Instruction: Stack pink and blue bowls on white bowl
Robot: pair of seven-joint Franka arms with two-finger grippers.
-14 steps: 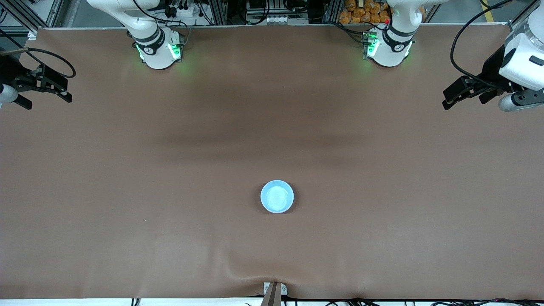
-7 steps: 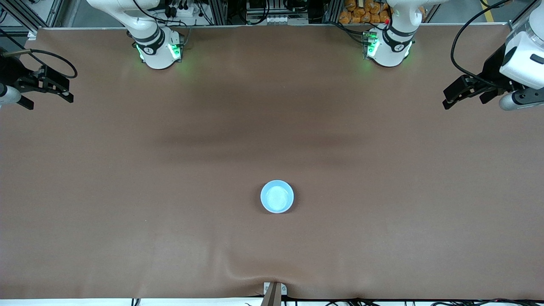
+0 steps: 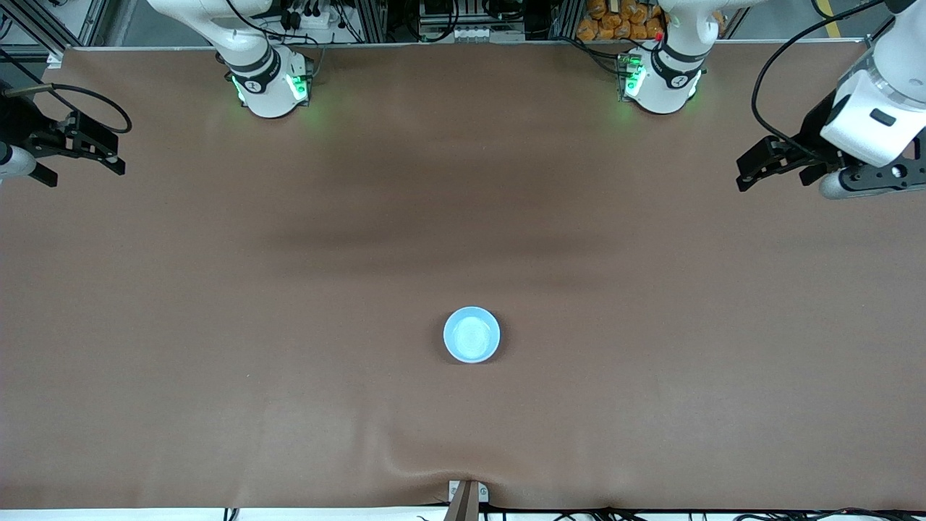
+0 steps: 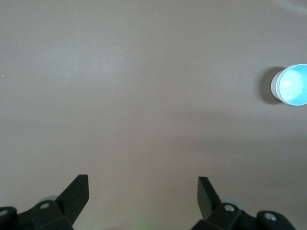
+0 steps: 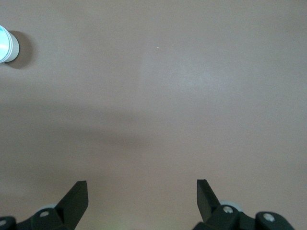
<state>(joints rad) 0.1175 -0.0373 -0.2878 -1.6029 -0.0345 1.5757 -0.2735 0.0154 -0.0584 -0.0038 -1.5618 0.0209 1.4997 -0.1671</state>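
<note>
The blue bowl (image 3: pixel 472 334) stands upright on the brown table, between the two arms' ends and toward the front camera. In the wrist views a whitish wall shows under its blue inside (image 4: pixel 295 84), which looks like the white bowl (image 4: pixel 274 87) (image 5: pixel 14 48) below it. The pink bowl is hidden. My left gripper (image 3: pixel 749 170) hangs open and empty over the table's edge at the left arm's end, far from the bowls. My right gripper (image 3: pixel 112 152) hangs open and empty at the right arm's end. Only bare table shows between the open jaws of each gripper (image 4: pixel 143 184) (image 5: pixel 142 189).
A brown mat (image 3: pixel 289 289) covers the whole table, with a small wrinkle and a metal clip (image 3: pixel 466 492) at the front edge. The two arm bases (image 3: pixel 271 83) (image 3: pixel 662 79) stand at the edge farthest from the front camera.
My left gripper has moved a little from the table's end toward the middle. The right gripper has barely shifted. The bowl has not moved.
</note>
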